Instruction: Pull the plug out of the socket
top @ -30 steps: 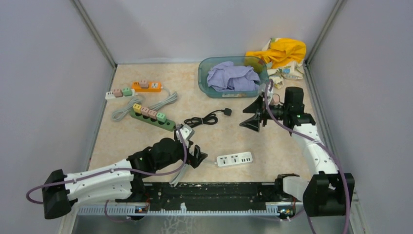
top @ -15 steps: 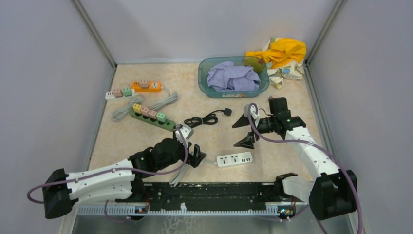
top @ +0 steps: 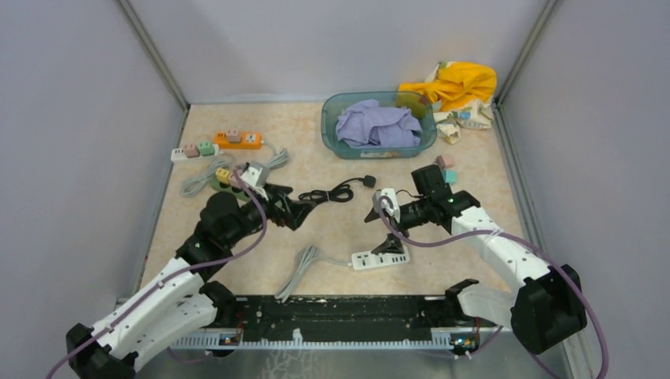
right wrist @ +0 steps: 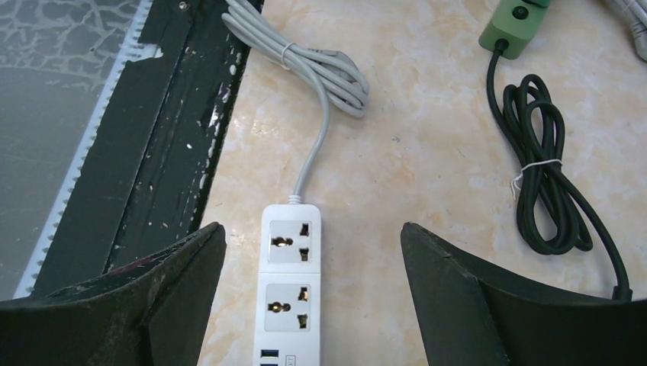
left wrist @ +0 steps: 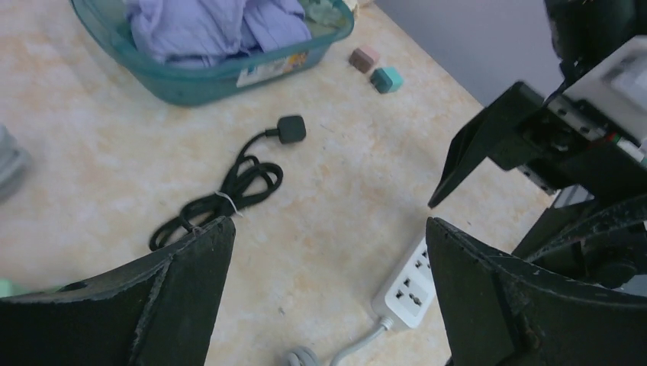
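Beige marbled table (top: 308,150), grey walls round it, and a black rail (top: 348,312) along your near edge. Just beyond the rail the white strip (top: 381,258) lies flat, its grey cord (top: 304,264) bundled to its left. Your right gripper (top: 382,234) is over the strip, jaws wide, a finger to either side and nothing held. The fingers don't touch it. The wrist view shows two of its sockets, both empty.

Left of the strip and a little farther out, your left gripper (top: 300,212) is wide too and holds nothing.

Beyond the strip the black plug (top: 368,182) lies loose on the table at the end of its coiled black cord (top: 336,193), in no socket.

Far left of the strip a green strip (right wrist: 523,27) shows, mostly hidden behind your left arm. Past it sit an orange strip (top: 237,140) and a small white strip (top: 193,150), each with coloured plugs in.

Straight beyond the strip, by the back wall, a teal basin (top: 326,126) holds purple cloth (top: 375,122), and yellow cloth (top: 454,83) is heaped to its right.
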### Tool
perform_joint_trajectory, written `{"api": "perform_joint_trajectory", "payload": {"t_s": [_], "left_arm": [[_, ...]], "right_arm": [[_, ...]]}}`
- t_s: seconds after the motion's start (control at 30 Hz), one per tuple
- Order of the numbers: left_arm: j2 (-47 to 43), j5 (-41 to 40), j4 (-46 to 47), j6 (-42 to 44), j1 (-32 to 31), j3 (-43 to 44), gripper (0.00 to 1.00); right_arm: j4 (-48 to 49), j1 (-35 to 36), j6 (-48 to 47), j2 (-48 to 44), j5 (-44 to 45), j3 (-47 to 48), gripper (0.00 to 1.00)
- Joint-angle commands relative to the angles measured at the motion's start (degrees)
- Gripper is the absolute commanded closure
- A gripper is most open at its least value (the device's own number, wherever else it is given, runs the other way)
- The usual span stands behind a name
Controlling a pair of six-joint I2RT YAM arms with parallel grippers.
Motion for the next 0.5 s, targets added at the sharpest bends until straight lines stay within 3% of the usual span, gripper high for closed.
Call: {"api": "perform_joint_trajectory", "payload": {"t_s": [0.0,0.17,0.47], "left_arm": [[3.29,7.47,-9.01,8.96,3.8,11.71,0.0],[6.17,3.51,-16.52,20.07,5.31,16.73,0.0],[4.72,-3.08,-15.89,26.18,7.4,9.17,0.0]], "right_arm": [[0.66,2.8,-2.18,-0.13,2.75,0.2,0.15],[0.1,7.05,-2.13,-0.32,8.91,-0.14,0.14],[1.68,9.71,-0.35,-0.58,11.94,-1.73,0.1]]}}
